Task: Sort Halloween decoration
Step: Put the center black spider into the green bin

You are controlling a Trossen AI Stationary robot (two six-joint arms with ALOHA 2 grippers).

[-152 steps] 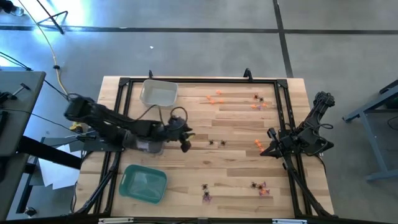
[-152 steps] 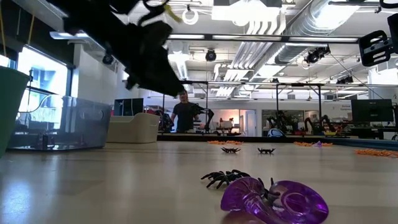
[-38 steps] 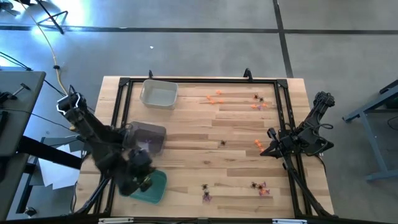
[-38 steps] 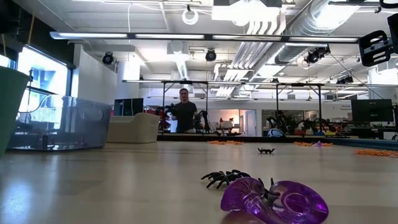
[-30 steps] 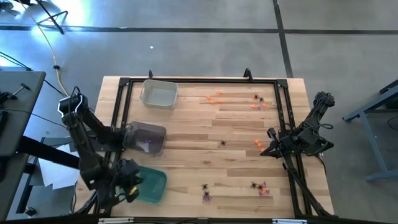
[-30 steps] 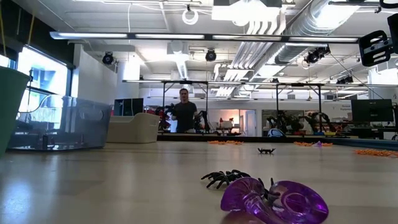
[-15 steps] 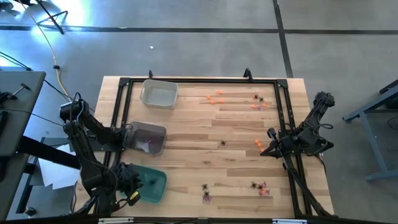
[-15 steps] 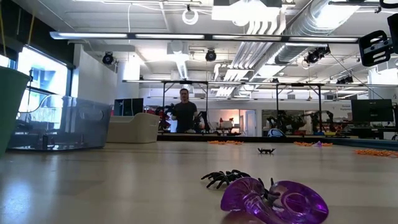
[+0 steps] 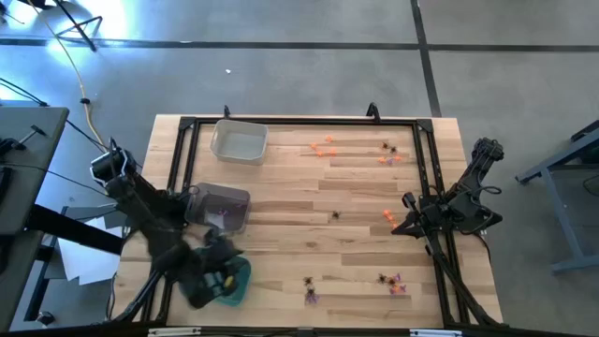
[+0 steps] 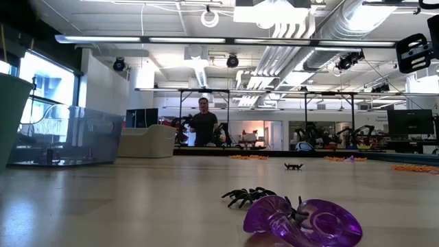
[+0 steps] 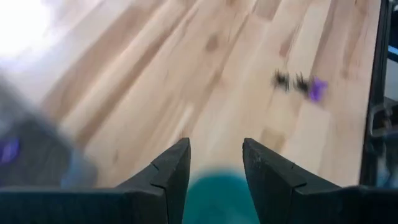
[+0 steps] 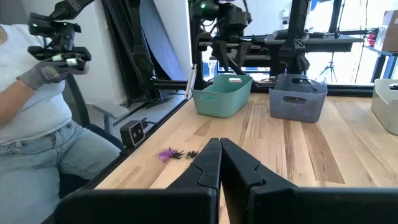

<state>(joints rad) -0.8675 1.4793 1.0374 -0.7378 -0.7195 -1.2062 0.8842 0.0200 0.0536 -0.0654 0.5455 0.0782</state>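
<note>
High view: the left end effector [image 9: 217, 271] hangs over the green tray [image 9: 230, 285]; the Halloween decoration [image 9: 335, 216] lies scattered across the desk [image 9: 356, 253].
Low view: a black spider [image 10: 248, 196] touches a purple trinket [image 10: 303, 221]; both look light, stiff and apt to skid, best pinched across the body.
Left wrist view: fingers [image 11: 171, 167] parted, empty.
Right wrist view: the right end effector [image 12: 220, 163], parked at the desk's right edge, is closed, empty.

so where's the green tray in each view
High view: green tray, front left, partly under the left gripper.
Low view: green wall at far left edge.
Left wrist view: blur between the fingers.
Right wrist view: centre.
Shared landmark: grey tray beside it.
</note>
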